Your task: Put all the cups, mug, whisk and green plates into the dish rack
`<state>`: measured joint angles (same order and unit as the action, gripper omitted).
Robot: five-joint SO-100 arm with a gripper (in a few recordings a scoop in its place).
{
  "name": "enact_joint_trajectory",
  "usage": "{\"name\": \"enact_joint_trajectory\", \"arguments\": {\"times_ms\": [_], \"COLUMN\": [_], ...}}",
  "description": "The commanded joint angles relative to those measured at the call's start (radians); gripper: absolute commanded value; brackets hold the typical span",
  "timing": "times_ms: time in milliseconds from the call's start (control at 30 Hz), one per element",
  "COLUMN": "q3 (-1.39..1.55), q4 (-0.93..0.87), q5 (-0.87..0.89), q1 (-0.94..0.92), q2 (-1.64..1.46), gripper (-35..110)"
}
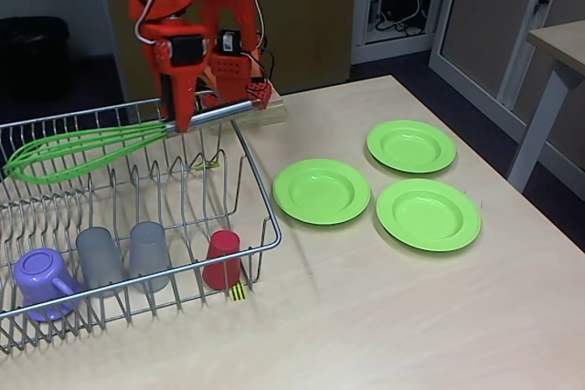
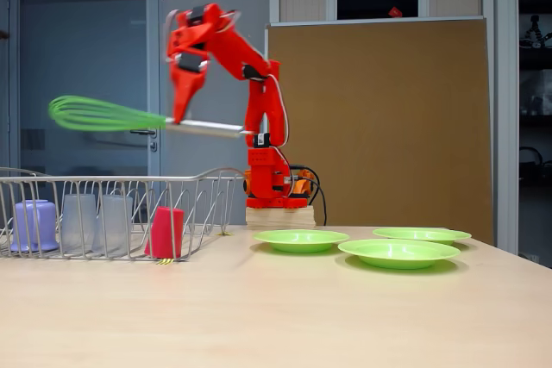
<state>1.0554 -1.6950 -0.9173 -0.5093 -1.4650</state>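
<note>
Gripper [image 2: 179, 118] clamped on the whisk [image 2: 103, 115] where loops meet handle. Whisk held level in the air above the dish rack [image 1: 260, 191], green loops sticking out left in both fixed views, handle trailing right toward the arm base.

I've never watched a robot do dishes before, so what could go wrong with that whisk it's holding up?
The hand grips the whisk near the loops, high above the dish rack, so it might bounce out if dropped. Its long handle could swing and tip the red cup or grey cups. Three green plates remain on the table, and much of the rack is still free.
</note>
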Motion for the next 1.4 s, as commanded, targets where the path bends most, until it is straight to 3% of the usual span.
{"name": "enact_joint_trajectory", "arguments": {"times_ms": [0, 367, 1200, 1367], "q3": [-0.184, -0.351, -0.563, -0.555], "q4": [-0.015, -0.002, 0.051, 0.034], "q5": [-0.034, -0.032, 0.017, 0.12], "q1": [-0.117, -0.259, -0.144, -0.126], "q2": [0.127, 0.443, 0.848, 0.871], "gripper": [0, 0, 0, 11]}}
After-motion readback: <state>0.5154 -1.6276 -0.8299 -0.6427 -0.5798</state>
